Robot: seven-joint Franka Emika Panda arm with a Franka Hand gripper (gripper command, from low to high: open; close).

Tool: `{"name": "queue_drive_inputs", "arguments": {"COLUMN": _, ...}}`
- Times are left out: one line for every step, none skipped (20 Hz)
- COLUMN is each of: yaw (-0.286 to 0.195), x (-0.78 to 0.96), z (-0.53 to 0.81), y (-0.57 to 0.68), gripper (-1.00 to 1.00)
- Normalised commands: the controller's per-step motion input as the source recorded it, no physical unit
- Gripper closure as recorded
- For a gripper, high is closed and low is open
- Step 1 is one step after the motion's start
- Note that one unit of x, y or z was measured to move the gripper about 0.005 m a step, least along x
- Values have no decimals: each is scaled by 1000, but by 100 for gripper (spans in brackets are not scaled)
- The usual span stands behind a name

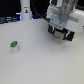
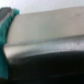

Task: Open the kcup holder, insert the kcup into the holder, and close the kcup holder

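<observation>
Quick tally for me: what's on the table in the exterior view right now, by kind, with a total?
Green-topped kcup: 1
White post at the back: 1
Robot gripper, above the table: 1
Black kcup holder: 0 visible in this view
Total: 3
The wrist view is too blurred to add anything.

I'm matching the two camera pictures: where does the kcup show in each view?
Exterior view: the kcup stands on the white table, toward the view's left, apart from the gripper.
Wrist view: not in it; a blurred grey surface crosses the middle of the picture.
Shared landmark: none I can confirm.
</observation>
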Motion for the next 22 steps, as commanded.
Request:
{"name": "queue_drive_inputs", "arguments": {"yaw": 0, "x": 123, "z": 0, "y": -37, "gripper": 100}}
{"name": "queue_drive_inputs", "arguments": {"yaw": 0, "x": 271, "z": 0, "y": -89, "gripper": 100}}
{"name": "queue_drive_inputs", "arguments": {"yaw": 0, "x": 383, "z": 49, "y": -217, "gripper": 100}}
{"name": "queue_drive_inputs", "arguments": {"yaw": 0, "x": 540, "z": 0, "y": -383, "gripper": 100}}
{"name": "queue_drive_inputs", "arguments": {"yaw": 2, "x": 580, "z": 9, "y": -429, "gripper": 100}}
{"name": "queue_drive_inputs", "arguments": {"yaw": 4, "x": 637, "z": 6, "y": -491, "gripper": 100}}
{"name": "queue_drive_inputs", "arguments": {"yaw": 10, "x": 689, "z": 0, "y": -526, "gripper": 100}}
{"name": "queue_drive_inputs", "arguments": {"yaw": 25, "x": 506, "z": 0, "y": -417, "gripper": 100}}
{"name": "queue_drive_inputs", "arguments": {"yaw": 0, "x": 0, "z": 0, "y": -57, "gripper": 100}}
{"name": "queue_drive_inputs", "arguments": {"yaw": -79, "x": 942, "z": 249, "y": -311, "gripper": 100}}
{"name": "queue_drive_inputs", "arguments": {"yaw": -80, "x": 940, "z": 256, "y": -313, "gripper": 100}}
{"name": "queue_drive_inputs", "arguments": {"yaw": -82, "x": 938, "z": 252, "y": -316, "gripper": 100}}
{"name": "queue_drive_inputs", "arguments": {"yaw": -81, "x": 936, "z": 250, "y": -319, "gripper": 100}}
{"name": "queue_drive_inputs", "arguments": {"yaw": -82, "x": 934, "z": 252, "y": -320, "gripper": 100}}
{"name": "queue_drive_inputs", "arguments": {"yaw": -83, "x": 932, "z": 254, "y": -321, "gripper": 100}}
{"name": "queue_drive_inputs", "arguments": {"yaw": -81, "x": 930, "z": 262, "y": -322, "gripper": 100}}
{"name": "queue_drive_inputs", "arguments": {"yaw": -90, "x": 917, "z": 266, "y": -319, "gripper": 100}}
{"name": "queue_drive_inputs", "arguments": {"yaw": -85, "x": 927, "z": 260, "y": -319, "gripper": 100}}
{"name": "queue_drive_inputs", "arguments": {"yaw": -84, "x": 923, "z": 257, "y": -323, "gripper": 100}}
{"name": "queue_drive_inputs", "arguments": {"yaw": -86, "x": 920, "z": 252, "y": -323, "gripper": 100}}
{"name": "queue_drive_inputs", "arguments": {"yaw": -87, "x": 918, "z": 248, "y": -324, "gripper": 100}}
{"name": "queue_drive_inputs", "arguments": {"yaw": -87, "x": 914, "z": 246, "y": -327, "gripper": 100}}
